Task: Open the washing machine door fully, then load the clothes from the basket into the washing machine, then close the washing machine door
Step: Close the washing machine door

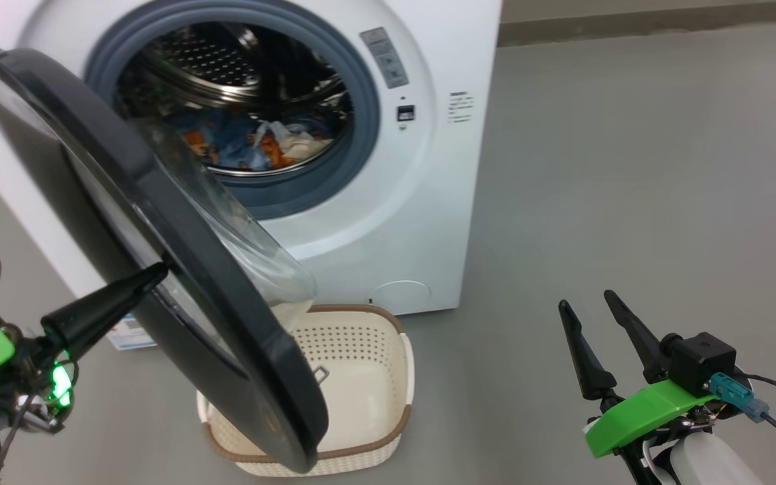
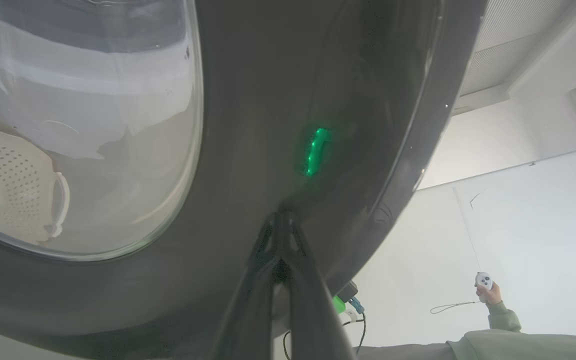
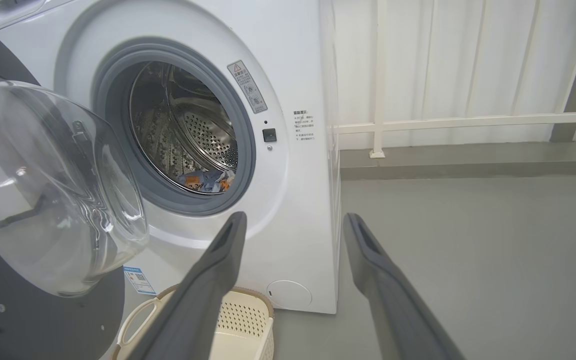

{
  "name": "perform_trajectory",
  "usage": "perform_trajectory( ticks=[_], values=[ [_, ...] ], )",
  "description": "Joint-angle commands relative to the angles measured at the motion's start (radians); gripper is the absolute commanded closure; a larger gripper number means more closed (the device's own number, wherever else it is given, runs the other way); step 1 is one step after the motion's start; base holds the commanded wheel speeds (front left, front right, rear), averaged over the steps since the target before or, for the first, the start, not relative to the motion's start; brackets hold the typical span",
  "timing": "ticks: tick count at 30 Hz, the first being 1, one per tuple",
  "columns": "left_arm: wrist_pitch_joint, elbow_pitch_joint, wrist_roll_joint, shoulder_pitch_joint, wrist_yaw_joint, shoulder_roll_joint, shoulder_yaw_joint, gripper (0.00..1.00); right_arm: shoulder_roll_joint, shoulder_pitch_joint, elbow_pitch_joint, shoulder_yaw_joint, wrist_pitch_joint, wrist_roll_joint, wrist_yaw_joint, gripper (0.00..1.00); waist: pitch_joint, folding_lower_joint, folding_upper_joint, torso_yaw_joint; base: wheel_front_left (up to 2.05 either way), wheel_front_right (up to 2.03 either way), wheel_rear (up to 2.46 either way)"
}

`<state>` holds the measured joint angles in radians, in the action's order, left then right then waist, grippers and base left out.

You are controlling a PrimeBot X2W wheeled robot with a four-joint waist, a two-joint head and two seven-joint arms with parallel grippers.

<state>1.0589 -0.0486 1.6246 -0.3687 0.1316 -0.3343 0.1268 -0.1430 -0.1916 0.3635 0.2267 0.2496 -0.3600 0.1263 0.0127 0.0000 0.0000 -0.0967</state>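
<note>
The white washing machine [image 1: 422, 202] stands with its washing machine door [image 1: 226, 316] swung partway open to the left. The clothes [image 1: 253, 141], blue with orange print, lie at the bottom of the steel drum. Below the door, the cream basket [image 1: 361, 357] rests on the floor and its visible inside is bare. My left gripper [image 1: 159, 273] is shut, its tip against the door's outer black ring [image 2: 268, 75]. My right gripper [image 1: 586, 301] hangs open at the lower right, apart from the machine. In the right wrist view my right gripper [image 3: 294, 220] points toward the machine [image 3: 298, 75], the clothes [image 3: 205, 180] and the basket [image 3: 240, 320].
Grey floor [image 1: 630, 202] spreads out to the right of the machine. A white railing [image 3: 468, 121] runs along the far wall. A person's hand [image 2: 488, 292] in a green sleeve holds a white controller behind the door.
</note>
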Motion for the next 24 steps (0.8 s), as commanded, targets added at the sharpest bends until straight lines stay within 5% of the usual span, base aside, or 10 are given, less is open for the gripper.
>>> perform_trajectory(
  ticks=[1,24],
  values=[
    [-0.011,0.024,-0.013,-0.066,-0.007,-0.02,0.032,1.0,-0.003,-0.005,-0.03,0.014,0.012,0.005,0.004,0.0,-0.008,0.0,0.0,-0.041,0.0,0.0,0.0],
    [-0.051,-0.04,-0.038,-0.097,-0.043,-0.005,0.039,1.0,-0.003,0.004,-0.028,0.001,0.012,0.012,0.004,0.0,-0.006,0.0,0.0,-0.017,0.0,0.0,0.0]
  ],
)
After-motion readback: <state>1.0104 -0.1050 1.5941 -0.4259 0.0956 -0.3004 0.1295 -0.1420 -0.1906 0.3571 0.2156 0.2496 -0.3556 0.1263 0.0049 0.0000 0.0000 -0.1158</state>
